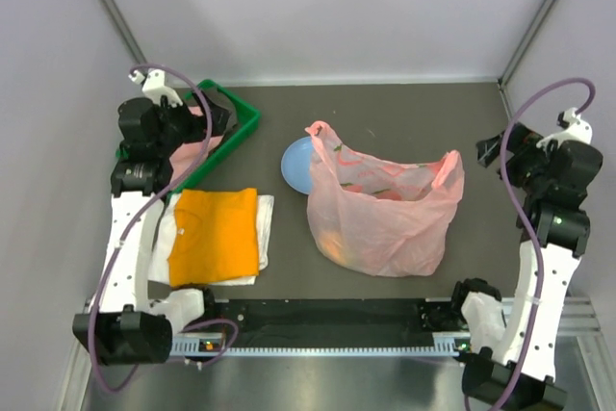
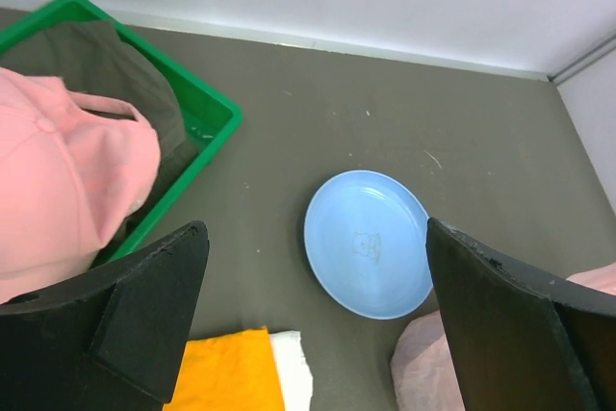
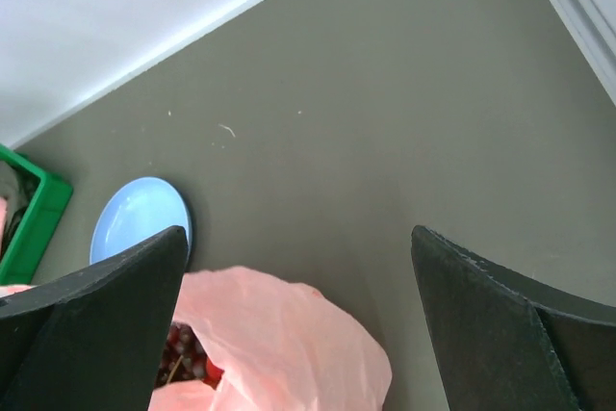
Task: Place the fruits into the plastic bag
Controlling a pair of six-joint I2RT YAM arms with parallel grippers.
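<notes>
Dark grey table surface (image 1: 385, 113): carries all items listed below.

Large translucent pink crinkly plastic bag (image 1: 385, 223): lies right of centre. One handle loop points to the far left and one to the far right. Its left edge covers the right side of the plate.

Left arm: raised over the far left corner, above the tray. Left gripper (image 2: 316, 228): jaws spread wide, nothing between them. Right arm: at the far right edge of the table, well apart from the bag. Right gripper (image 3: 298, 233): jaws likewise spread wide and holding nothing.

Green plastic tray (image 1: 245, 122): set at an angle in the far left corner. It holds the cap and a dark olive fabric item beneath it.

Folded orange cloth (image 1: 214, 235): lies flat on a white cloth (image 1: 265, 209), on the near side of the tray and left of the bag, not touching the bag.

Light blue round plate (image 1: 294, 166): sits between the tray and the bag. A faint printed figure shows at its centre in the left wrist view.

Pink fabric cap (image 2: 58, 180): rests in the tray, its crown toward the left wrist camera.

Small toy fruits (image 3: 183, 353): inside the bag. The right wrist view shows dark red round pieces through the bag's mouth. From above, red shapes with green stems and an orange-yellow patch near the bag's near left corner show through the film. Individual kinds cannot otherwise be told apart.
</notes>
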